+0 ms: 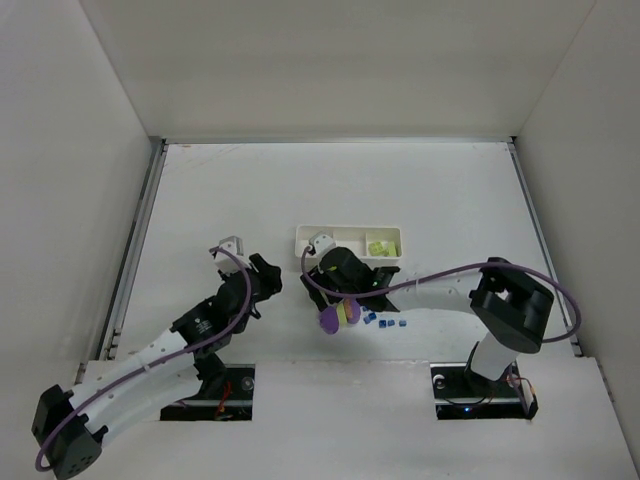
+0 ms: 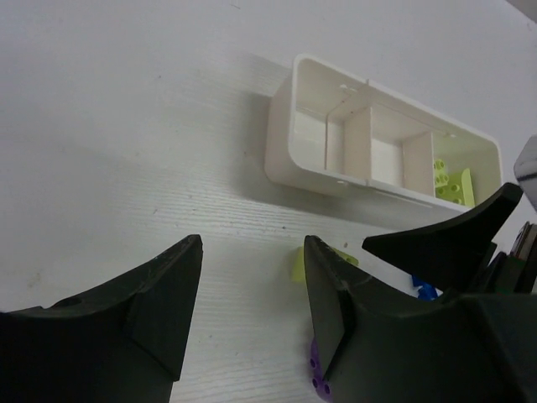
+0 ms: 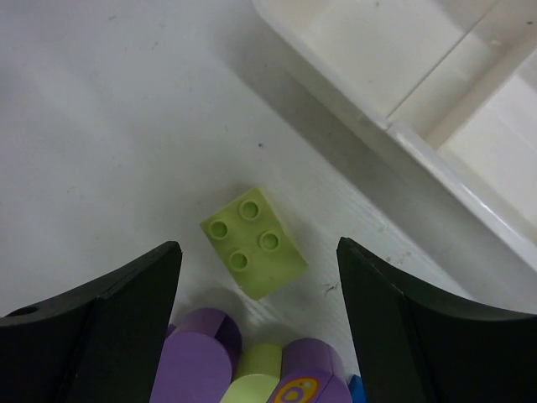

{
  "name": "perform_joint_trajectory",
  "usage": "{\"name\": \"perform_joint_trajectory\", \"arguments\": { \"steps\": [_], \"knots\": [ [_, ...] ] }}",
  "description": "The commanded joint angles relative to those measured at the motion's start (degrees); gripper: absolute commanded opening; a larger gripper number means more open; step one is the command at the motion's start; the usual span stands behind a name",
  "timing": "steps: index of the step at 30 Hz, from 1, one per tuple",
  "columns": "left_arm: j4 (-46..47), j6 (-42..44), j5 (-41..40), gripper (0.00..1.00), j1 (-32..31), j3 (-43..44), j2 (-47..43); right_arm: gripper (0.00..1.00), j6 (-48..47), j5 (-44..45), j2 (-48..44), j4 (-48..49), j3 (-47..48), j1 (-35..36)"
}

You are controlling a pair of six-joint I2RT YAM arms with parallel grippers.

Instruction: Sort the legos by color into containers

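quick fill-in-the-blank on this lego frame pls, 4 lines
1. The tray's one filled compartment holds ____ blocks.
2. The block lying between the right gripper's jaws shows ____ studs.
3. Those jaws stand ____, gripping nothing.
4. The blue bricks lie on the ____, outside the tray.
Missing: yellow-green; four; open; table.

White tray (image 2: pixel 310 159) — smooth, glossy plastic. Table (image 2: pixel 126 126): matt, faintly wood-grained. Yellow-green block (image 3: pixel 254 243), at seven o'clock from the tray — smooth satin plastic, purple piece (image 3: pixel 197 361) likewise.
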Motion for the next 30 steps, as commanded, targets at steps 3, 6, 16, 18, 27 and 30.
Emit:
{"name": "perform_joint_trajectory", "arguments": {
  "steps": [3, 6, 16, 18, 27, 30],
  "knots": [
    [-5.23, -4.34, -1.04, 0.51, 4.23, 1.00, -1.27, 0.75, -3.56, -6.97, 2.25, -2.52, 4.50, -0.75],
    [-6.73, -5.66, -0.69, 0.52, 6.26, 1.35, -1.09, 0.67, -3.56, -7.16, 2.51, -2.61, 4.76, -0.75],
    [-6.04, -7.78, -0.24, 0.12, 5.65, 1.79, -1.27, 0.48, -2.86, -4.17, 1.98, -1.21, 3.80, -0.66],
    [-4.90, -8.39, -0.07, 0.09, 4.86, 1.61, -1.27, 0.42, -2.42, -3.47, 2.42, -0.77, 4.06, -0.66],
    [2.21, -5.76, 0.28, 0.17, 1.00, -2.16, -6.79, 0.26, 3.54, -2.32, -5.64, 3.27, 1.43, -0.31],
    [7.93, -5.32, 1.25, 0.39, -0.68, -3.40, -10.31, 0.26, 9.16, -5.21, -11.88, 7.74, -1.90, -1.01]
  ]
}}
